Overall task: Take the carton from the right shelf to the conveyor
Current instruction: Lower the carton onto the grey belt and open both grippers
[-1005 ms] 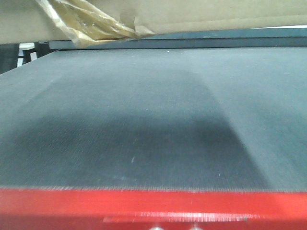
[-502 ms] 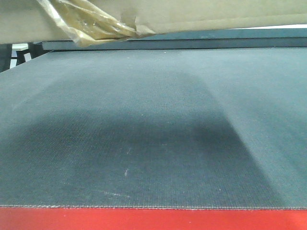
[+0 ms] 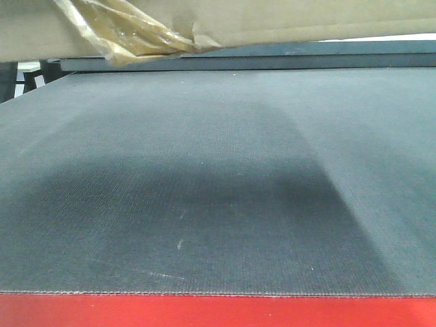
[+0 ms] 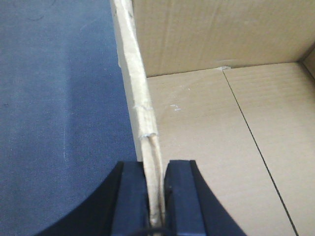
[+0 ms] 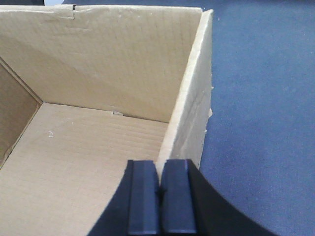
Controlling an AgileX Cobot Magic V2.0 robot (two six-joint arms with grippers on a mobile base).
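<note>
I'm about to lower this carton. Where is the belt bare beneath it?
The belt is bare from the red rim back to the far rail, including under the carton. It is crowded only at the carton's side walls, where the left claw and right claw pinch them.

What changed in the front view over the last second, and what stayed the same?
The red edge at the bottom of the front view did not visibly change, so the conveyor belt fills as much of the frame as before. The carton with its loose tape stayed at the top, above the belt. Nothing was visibly grasped or released; left claw and right claw are shut on the carton's walls.
</note>
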